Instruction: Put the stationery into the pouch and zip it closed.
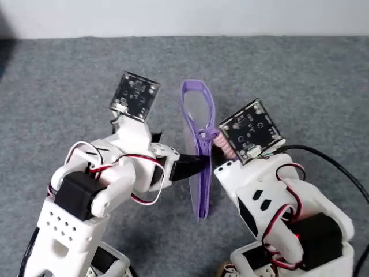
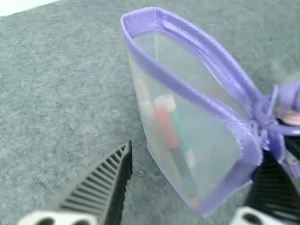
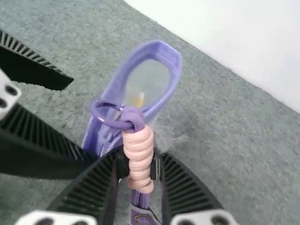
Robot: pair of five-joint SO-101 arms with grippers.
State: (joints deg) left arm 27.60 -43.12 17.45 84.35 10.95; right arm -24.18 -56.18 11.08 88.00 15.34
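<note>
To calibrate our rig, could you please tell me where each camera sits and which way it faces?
High view: fixed above the table, looking down on left arm, right arm and pouch.
Left wrist view: on the left arm, facing the pouch's side; left gripper straddles it.
Right wrist view: on the right arm, facing the pouch's mouth; right gripper pinches the pink pull.
All share the pouch.

Clear pouch (image 2: 187, 136) w/ purple trim, pink pull (image 3: 138, 154)

Looked like a robotics lab setup, grey felt-covered surface (image 1: 57, 75), plain white wall (image 1: 173, 17) behind, two white plastic arms (image 1: 75, 213) with exposed wiring (image 1: 145, 202).
</note>
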